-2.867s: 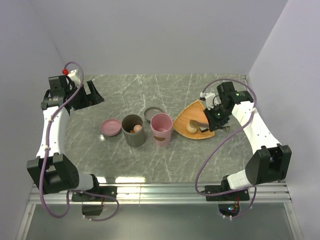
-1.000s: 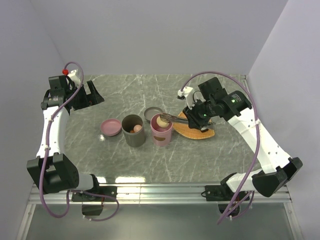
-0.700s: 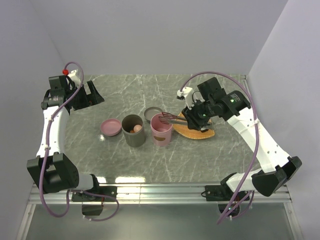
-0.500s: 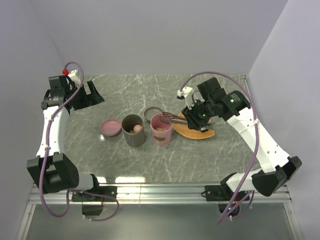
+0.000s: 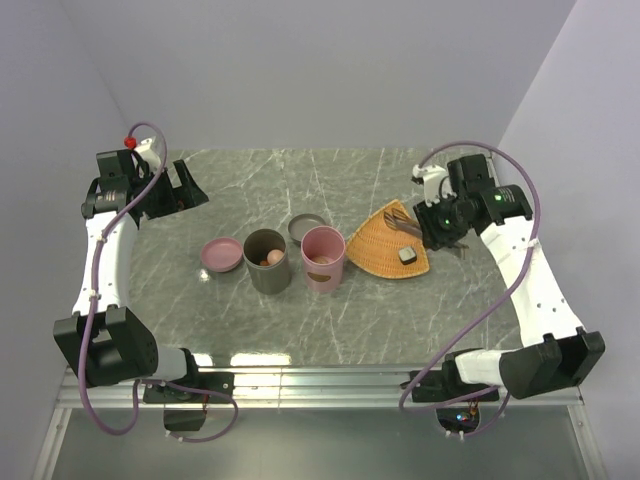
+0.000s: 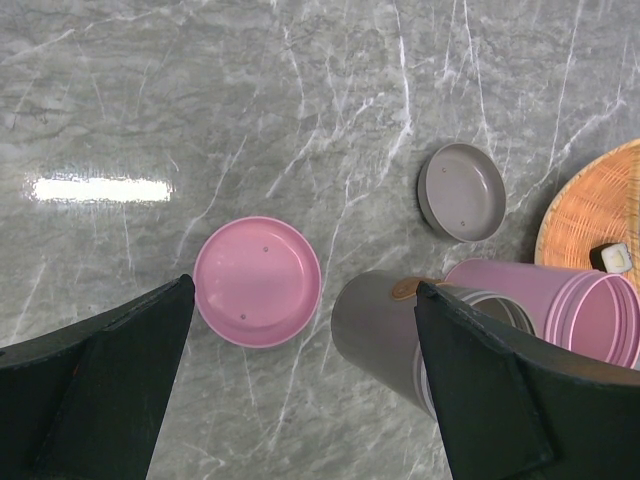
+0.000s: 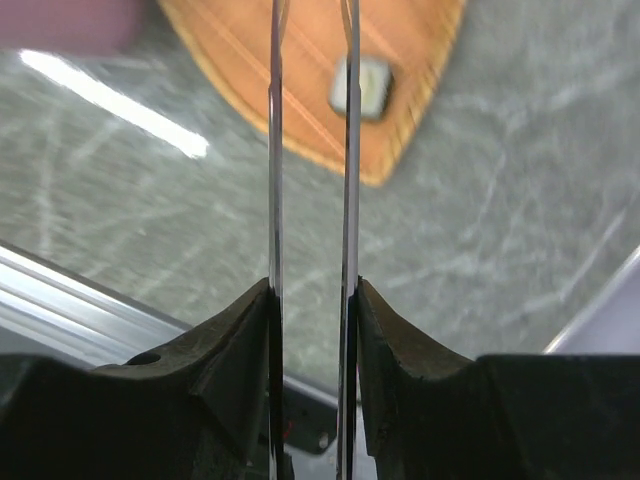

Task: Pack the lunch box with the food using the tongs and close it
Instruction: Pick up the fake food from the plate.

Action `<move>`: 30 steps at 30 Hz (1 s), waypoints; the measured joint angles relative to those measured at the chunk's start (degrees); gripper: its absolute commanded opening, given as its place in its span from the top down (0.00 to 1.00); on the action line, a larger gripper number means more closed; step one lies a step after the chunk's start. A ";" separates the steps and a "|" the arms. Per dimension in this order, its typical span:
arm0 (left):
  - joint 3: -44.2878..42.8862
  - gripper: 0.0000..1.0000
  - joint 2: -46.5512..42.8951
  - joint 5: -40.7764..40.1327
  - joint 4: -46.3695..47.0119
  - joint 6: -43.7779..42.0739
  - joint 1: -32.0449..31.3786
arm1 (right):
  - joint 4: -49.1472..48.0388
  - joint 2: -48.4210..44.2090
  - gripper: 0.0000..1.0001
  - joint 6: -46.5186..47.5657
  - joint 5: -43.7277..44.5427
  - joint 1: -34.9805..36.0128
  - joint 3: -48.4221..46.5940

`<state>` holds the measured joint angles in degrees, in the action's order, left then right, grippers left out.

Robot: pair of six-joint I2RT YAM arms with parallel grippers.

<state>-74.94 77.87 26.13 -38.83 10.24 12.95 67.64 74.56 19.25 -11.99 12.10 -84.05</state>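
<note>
My right gripper [image 5: 437, 222] is shut on the tongs [image 5: 400, 217], whose two thin metal arms [image 7: 275, 150] run side by side, a little apart, out over the orange woven tray [image 5: 385, 245]. A white block of food [image 5: 407, 255] with a black wrap lies on the tray beside the tongs. The lunch box stands open as a grey container [image 5: 266, 262] with orange and pink pieces inside and a pink container [image 5: 323, 260] with a beige piece inside. My left gripper [image 5: 178, 190] hangs open and empty at the far left, above the table.
A pink lid [image 5: 221, 254] lies left of the grey container, and a grey lid [image 5: 306, 228] lies behind the two containers. In the left wrist view the pink lid [image 6: 257, 281] and grey lid [image 6: 461, 191] rest flat on the marble table [image 6: 150, 100]. Walls close in on both sides.
The tongs let a beige ball drop into the pink container. My right arm then swung back right, bringing the empty tongs over the tray. The left arm stayed still.
</note>
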 measured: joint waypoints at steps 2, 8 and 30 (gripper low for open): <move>0.00 0.00 0.00 0.02 0.00 0.00 0.00 | 0.07 -1.14 0.56 0.17 2.10 -1.75 3.45; 0.00 0.01 0.00 0.66 0.02 0.02 0.00 | 0.79 -3.41 0.53 0.31 6.71 -2.62 11.17; 0.00 0.01 0.02 1.01 0.09 0.02 0.04 | -0.31 -2.32 0.48 -0.61 10.40 -2.86 14.01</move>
<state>-74.94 77.89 27.14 -38.74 10.26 12.99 67.33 72.25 18.63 -1.58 9.23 -70.04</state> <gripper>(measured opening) 0.995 0.523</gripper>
